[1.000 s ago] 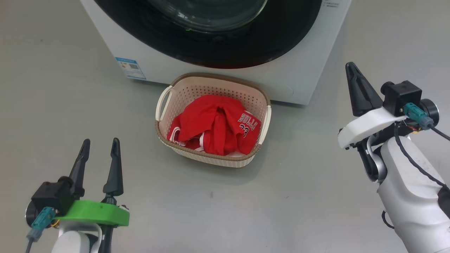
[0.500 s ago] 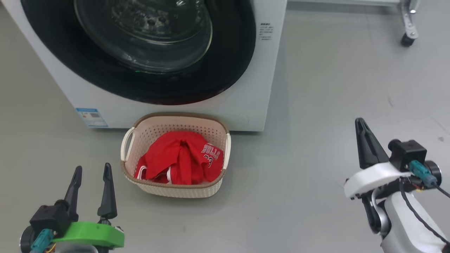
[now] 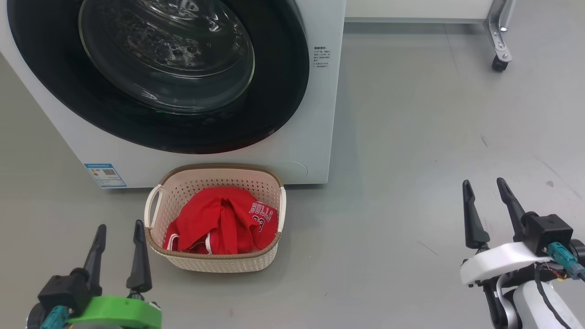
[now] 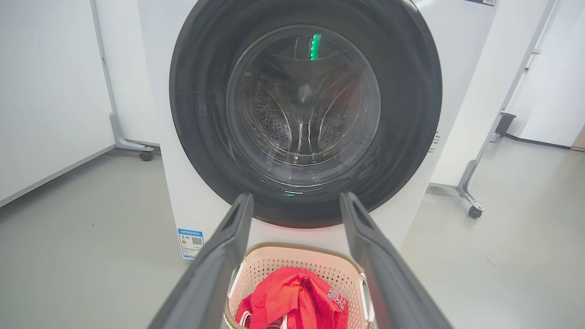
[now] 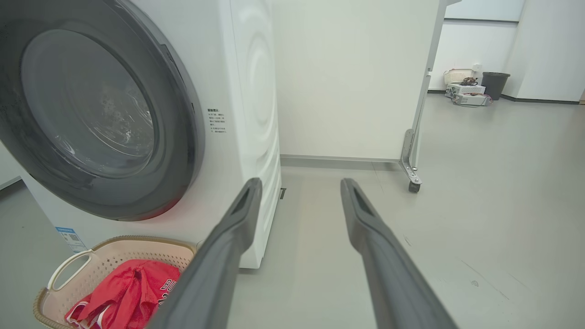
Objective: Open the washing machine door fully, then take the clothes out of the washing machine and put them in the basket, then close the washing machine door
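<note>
The white washing machine [image 3: 320, 114] stands on the floor with its black-rimmed door [image 3: 164, 73] shut against its front; the glass window [image 4: 301, 100] shows the steel drum behind it. In front of it sits the cream basket [image 3: 215, 262] holding the red clothes [image 3: 219, 221], "BULLS" lettering on top. My left gripper [image 3: 119, 228] is open and empty at the lower left, just left of the basket. My right gripper [image 3: 484, 185] is open and empty at the lower right, far from the basket. The basket [image 5: 114, 246] and clothes [image 5: 123, 292] sit at the right wrist view's lower left.
A white panel on a wheeled metal foot [image 3: 500, 61] stands behind and to the right of the machine. A blue label [image 3: 105, 175] marks the machine's lower left corner. Open grey floor [image 3: 411, 160] spreads to the right. A bin and boxes [image 5: 475, 87] lie far off.
The head camera tilted up and turned, so the machine and basket shifted left and down. My right gripper has opened; the left gripper stays open.
</note>
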`<state>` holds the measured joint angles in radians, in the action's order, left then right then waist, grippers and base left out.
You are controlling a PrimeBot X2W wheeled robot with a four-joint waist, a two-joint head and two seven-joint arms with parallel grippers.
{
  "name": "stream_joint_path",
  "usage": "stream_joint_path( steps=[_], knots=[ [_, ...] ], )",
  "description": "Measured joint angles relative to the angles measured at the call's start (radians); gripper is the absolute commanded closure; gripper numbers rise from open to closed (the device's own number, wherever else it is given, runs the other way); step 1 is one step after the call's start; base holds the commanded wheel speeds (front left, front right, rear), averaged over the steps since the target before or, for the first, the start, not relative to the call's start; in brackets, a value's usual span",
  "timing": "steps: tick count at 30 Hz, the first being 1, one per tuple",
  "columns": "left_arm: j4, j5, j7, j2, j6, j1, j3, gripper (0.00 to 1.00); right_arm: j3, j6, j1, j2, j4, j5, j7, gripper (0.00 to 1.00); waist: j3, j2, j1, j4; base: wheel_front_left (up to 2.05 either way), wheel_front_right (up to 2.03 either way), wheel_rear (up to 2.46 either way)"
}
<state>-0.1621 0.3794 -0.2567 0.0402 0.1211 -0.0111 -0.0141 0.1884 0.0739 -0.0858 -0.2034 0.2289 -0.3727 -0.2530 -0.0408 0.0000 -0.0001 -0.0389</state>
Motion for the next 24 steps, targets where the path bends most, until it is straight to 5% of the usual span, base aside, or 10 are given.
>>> stream_joint_path(
  steps=[24],
  knots=[
    [-0.046,-0.018,0.0,0.0,0.0,-0.02,-0.043,0.0,-0.021,0.0,0.109,0.008,-0.088,0.032,0.0,0.0,0.008,0.0,0.0,-0.002,0.0,0.0,0.0]
  ],
)
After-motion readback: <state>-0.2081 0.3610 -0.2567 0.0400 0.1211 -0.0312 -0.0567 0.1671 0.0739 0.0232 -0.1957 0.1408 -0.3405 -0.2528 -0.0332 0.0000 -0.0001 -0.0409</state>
